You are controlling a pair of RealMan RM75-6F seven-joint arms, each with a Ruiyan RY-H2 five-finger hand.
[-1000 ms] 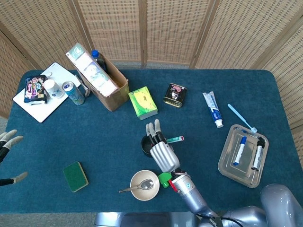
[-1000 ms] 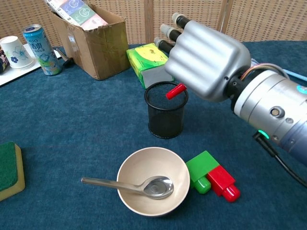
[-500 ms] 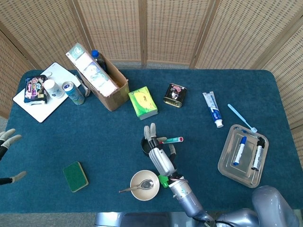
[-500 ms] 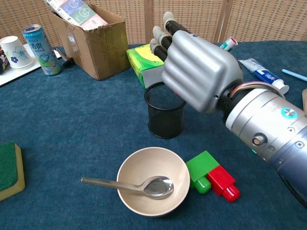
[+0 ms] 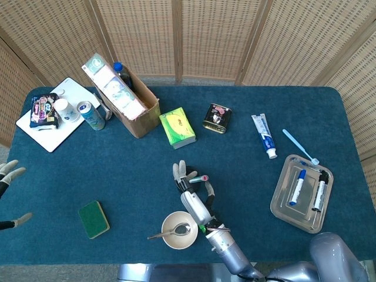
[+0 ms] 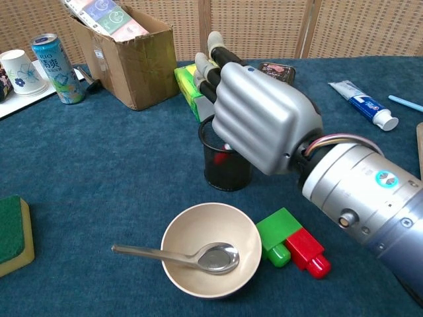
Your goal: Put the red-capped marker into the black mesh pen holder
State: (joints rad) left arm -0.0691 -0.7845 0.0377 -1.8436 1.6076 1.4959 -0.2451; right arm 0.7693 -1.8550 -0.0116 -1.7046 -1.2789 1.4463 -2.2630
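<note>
A beige bowl (image 6: 209, 252) holding a spoon (image 6: 198, 256) sits beside green and red blocks (image 6: 293, 246).

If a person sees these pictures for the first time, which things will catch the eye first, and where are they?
The big silver right hand fills the middle of the chest view, held over the black mesh pen holder, with the red-capped marker tilted at the holder's mouth. Just in front lie a beige bowl with a metal spoon in it and a green and red toy block beside it. A metal tray with markers sits at the table's right edge.

Staged lab tabletop; blue cloth table (image 5: 141, 158); wicker screens (image 5: 211, 35) behind
</note>
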